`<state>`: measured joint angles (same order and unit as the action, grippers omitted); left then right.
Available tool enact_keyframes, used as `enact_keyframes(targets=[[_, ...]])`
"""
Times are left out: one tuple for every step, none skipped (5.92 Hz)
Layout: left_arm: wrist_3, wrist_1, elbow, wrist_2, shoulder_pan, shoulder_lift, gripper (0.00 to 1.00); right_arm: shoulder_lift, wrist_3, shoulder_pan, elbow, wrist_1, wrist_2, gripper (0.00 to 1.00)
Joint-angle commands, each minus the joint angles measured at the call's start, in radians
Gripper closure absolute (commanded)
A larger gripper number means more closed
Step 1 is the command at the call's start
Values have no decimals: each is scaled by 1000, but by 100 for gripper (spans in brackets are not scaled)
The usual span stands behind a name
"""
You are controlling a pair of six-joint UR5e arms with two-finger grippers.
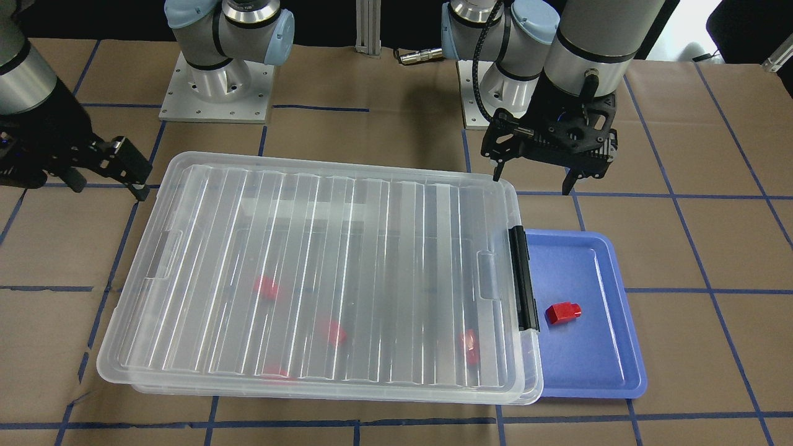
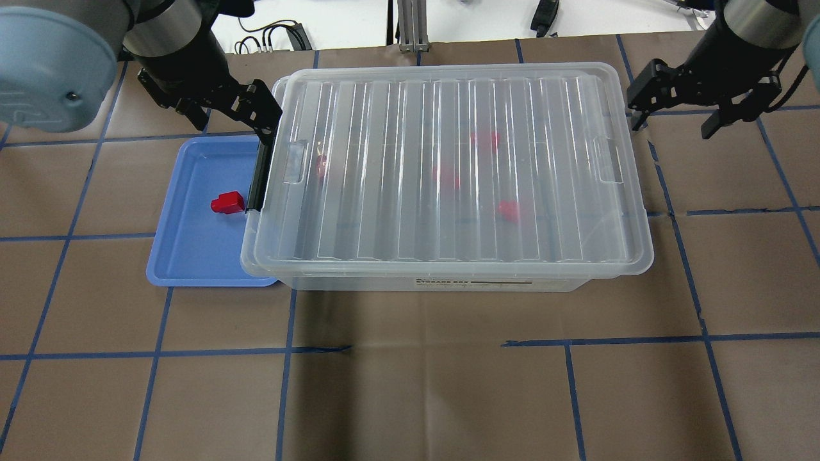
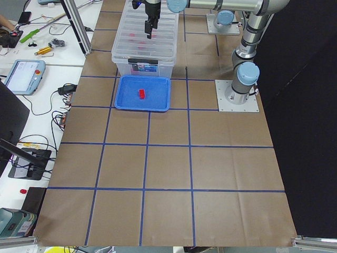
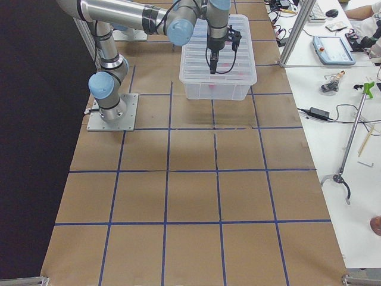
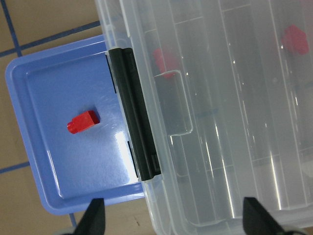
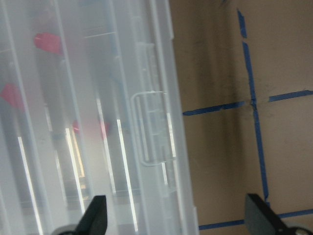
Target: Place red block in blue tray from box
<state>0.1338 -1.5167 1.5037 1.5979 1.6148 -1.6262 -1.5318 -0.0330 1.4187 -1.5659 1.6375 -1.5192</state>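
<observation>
One red block (image 1: 563, 312) lies loose in the blue tray (image 1: 595, 371), beside the box (image 1: 322, 272) latch (image 1: 523, 279). I record the left gripper (image 1: 531, 183) spread, raised clear of it; the right gripper (image 2: 671, 128) is likewise spread, well apart.

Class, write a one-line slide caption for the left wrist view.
Small glossy red block lies in the shallow periwinkle-blue plastic tray beside the lidded clear plastic bin.

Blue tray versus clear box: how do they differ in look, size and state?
The box is far larger and taller than the blue tray. The box is clear and closed under a ribbed lid; the blue tray is opaque and open. The blue tray holds one red block; the box shows several red pieces, blurred. Both are rounded-cornered rectangles, side by side.
</observation>
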Motion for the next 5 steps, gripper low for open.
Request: enact_keyframes(targets=[[-166, -90, -10, -9, -1, 28, 1, 10, -178, 144, 66, -48, -2, 0], [-180, -88, -7, -12, -1, 26, 1, 16, -168, 143, 69, -48, -27, 0], [-184, -86, -7, -9, 0, 29, 1, 15, -168, 143, 70, -47, -42, 0], [-184, -85, -8, -9, 0, 28, 1, 15, -168, 143, 69, -45, -42, 0], [-183, -83, -5, -7, 0, 29, 1, 15, -168, 143, 69, -47, -42, 0]])
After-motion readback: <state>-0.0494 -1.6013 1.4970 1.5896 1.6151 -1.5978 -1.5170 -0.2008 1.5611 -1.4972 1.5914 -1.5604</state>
